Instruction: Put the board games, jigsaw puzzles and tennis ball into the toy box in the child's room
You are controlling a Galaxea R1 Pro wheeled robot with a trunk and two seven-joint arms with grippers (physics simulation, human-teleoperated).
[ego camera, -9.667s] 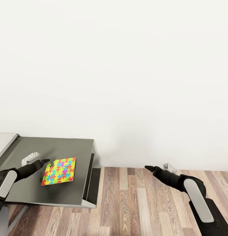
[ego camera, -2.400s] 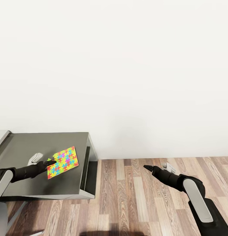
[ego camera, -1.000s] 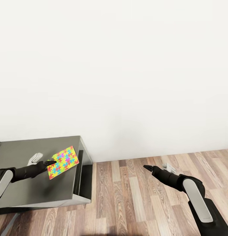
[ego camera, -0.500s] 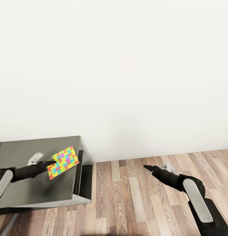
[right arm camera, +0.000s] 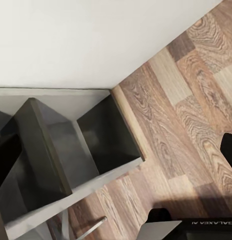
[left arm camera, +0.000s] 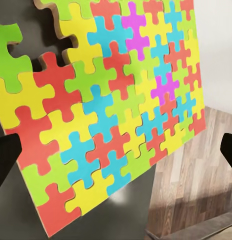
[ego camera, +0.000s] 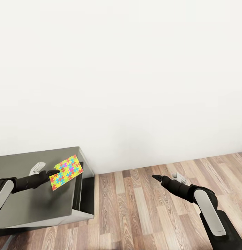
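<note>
The left gripper (ego camera: 54, 172) is clamped on the near edge of the jigsaw puzzle (ego camera: 66, 171), and the bright square is carried tilted, lifted clear of the dark grey side cabinet (ego camera: 34, 205) below it. In the left wrist view the jigsaw puzzle (left arm camera: 108, 110) looms close, its interlocking pieces hanging together as one sheet, one piece missing at a corner.

What changes over the last couple of seconds is the view, not the load: the cabinet slides off toward 8 o'clock in the head view, more wood-plank floor (ego camera: 142, 205) opens up toward 4 o'clock, and the puzzle keeps its place against the left arm. That reads as the base turning with the puzzle in hand (the hold looks steady, no droop that I can make out).

The right gripper (ego camera: 156, 178) hangs over the floor with nothing in it; its fingers stand wide apart in the right wrist view, so it is open. The right wrist view looks down on the side cabinet (right arm camera: 71, 150) and the floor (right arm camera: 186, 100).

For the task, one jigsaw is picked up and travelling. The toy box and the bench are somewhere beyond these pictures, so the drop is not yet due; I judge the robot is swinging round to find them. A thin sheet pinched at one edge could slip if the turn is brisk.
</note>
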